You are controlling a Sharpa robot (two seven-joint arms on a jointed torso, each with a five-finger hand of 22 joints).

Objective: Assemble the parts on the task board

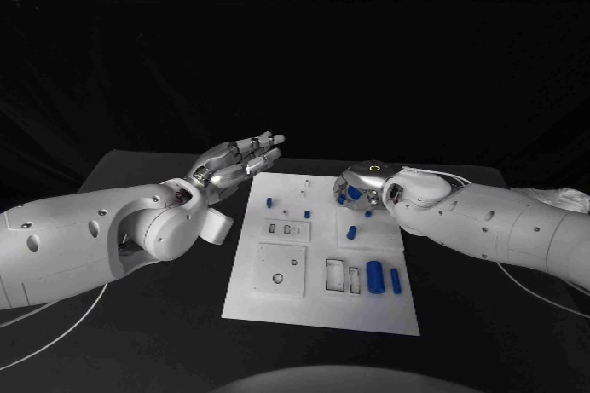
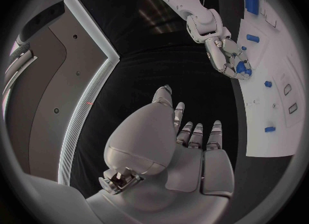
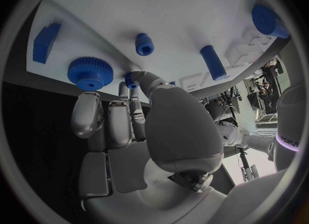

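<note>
The left hand [image 1: 237, 166] is held above the table [image 1: 147, 167] just off the board's [image 1: 322, 316] far left corner, fingers extended and spread, nothing in them. On the board, small blue parts are scattered: a peg [image 1: 273, 202] near the far left, a short cylinder [image 1: 352, 233] in the middle, and two cylinders [image 1: 373, 276] lying side by side near the right edge. The right hand [image 1: 364, 187] is placed over the board's far right corner, fingers curled down; a small blue piece [image 3: 131, 81] is seen at its fingertips, though whether it is pinched cannot be told. A gear [image 3: 90, 72] lies just beside those fingers.
</note>
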